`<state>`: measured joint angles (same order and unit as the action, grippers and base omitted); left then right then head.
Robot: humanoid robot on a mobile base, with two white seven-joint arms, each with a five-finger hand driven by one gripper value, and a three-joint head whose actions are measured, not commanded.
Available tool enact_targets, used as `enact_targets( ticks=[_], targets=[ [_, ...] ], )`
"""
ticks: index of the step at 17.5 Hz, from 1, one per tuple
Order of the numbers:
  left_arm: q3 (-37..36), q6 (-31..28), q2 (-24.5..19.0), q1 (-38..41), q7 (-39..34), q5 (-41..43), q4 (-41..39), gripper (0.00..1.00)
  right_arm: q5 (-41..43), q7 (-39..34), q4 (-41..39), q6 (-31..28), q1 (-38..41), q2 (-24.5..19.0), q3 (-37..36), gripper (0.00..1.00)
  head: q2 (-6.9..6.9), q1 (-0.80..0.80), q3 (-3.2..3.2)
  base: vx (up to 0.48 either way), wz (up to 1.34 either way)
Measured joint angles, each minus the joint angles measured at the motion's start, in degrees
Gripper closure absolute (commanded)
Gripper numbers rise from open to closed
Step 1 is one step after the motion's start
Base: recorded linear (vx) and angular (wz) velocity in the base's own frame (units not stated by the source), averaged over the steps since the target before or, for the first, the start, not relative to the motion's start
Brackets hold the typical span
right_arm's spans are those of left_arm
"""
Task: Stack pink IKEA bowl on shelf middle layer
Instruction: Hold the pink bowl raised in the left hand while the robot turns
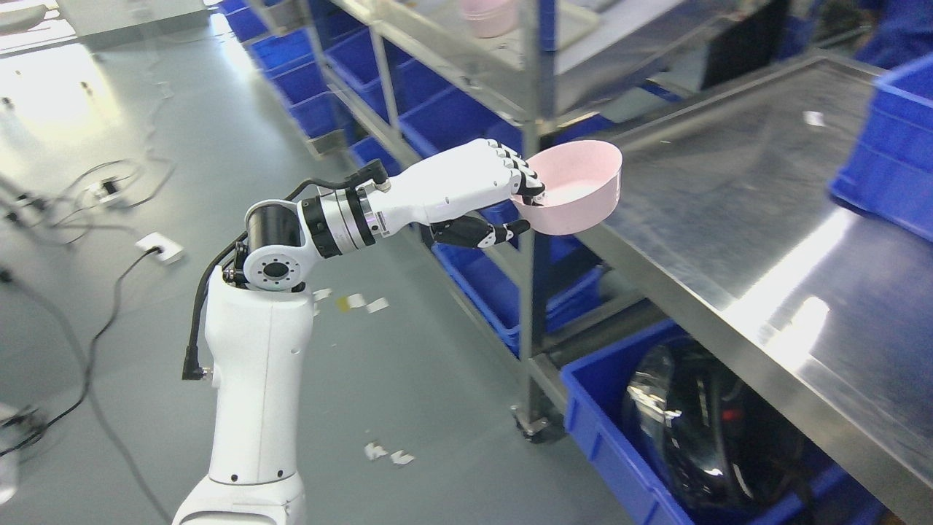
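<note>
Gripping the rim of a shallow, pale pink bowl [576,188], the left hand [503,197] holds it tilted.

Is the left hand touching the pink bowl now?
Touching. The head view shows the left hand with its fingers over the rim of the pink bowl and thumb underneath.

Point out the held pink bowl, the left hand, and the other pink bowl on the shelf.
pink bowl [583,191], head view, outer side wall.
left hand [466,182], head view, back of the hand.
second pink bowl [490,18], head view, side wall, on upper shelf.
</note>
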<state>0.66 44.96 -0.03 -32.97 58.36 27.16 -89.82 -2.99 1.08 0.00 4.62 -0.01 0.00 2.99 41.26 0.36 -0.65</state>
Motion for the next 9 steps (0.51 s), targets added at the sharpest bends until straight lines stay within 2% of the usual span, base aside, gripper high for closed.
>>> enact_targets(
  ticks=[5,9],
  targets=[
    [-0.25,0.01,0.02,0.17,-0.80,-0.16,-0.87,0.99,0.00,0.00,0.00,0.00,0.02,0.00,0.00,0.00,0.00,0.00,0.00,-0.017,1.28],
    [-0.39,0.01,0.03,0.21,-1.10,-0.22,-1.32,0.99,0.00,-0.02,0.00,0.00,0.00,0.00,0.00,0.00,0.01,0.00,0.00,0.035,0.70]
  ],
)
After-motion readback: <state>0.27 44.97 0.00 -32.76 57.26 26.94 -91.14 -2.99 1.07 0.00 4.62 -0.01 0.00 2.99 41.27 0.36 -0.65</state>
